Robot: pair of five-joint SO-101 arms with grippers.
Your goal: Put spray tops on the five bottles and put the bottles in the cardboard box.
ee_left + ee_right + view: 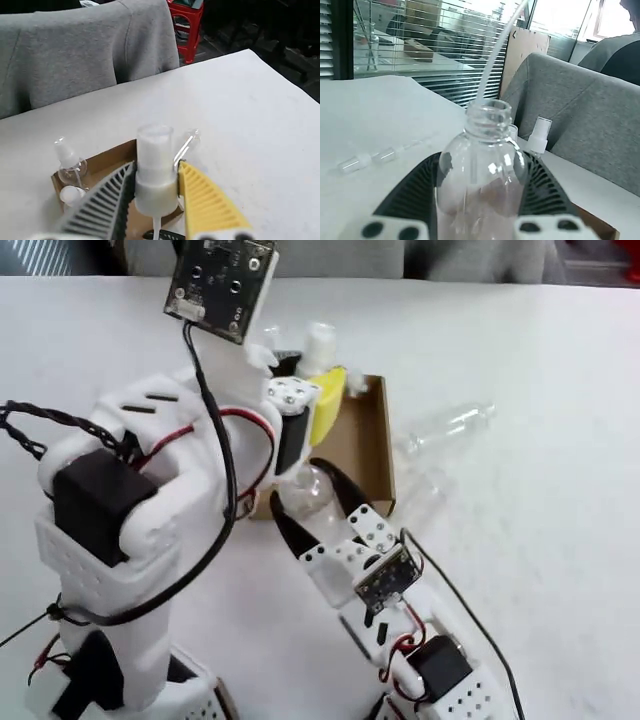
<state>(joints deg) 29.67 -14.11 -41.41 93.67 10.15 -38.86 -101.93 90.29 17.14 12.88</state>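
My left gripper [156, 169] is shut on a white spray top [155, 165], held upright by its collar, with its thin tube hanging below. From above, the left gripper [315, 375] hovers over the cardboard box [365, 440] with the spray top [319, 340]. My right gripper [305, 485] is shut on an upright clear bottle [313, 490] at the box's near edge. Seen from the right wrist, the bottle [480, 175] has an open neck, and the tube [495, 60] comes down toward it. Two capped bottles [70, 167] stand in the box [107, 162].
An uncapped clear bottle [445, 425] lies on the white table to the right of the box. Small clear pieces [367, 160] lie on the table in the right wrist view. A capped bottle [538, 135] stands behind the held one. A grey chair back [75, 55] borders the far edge.
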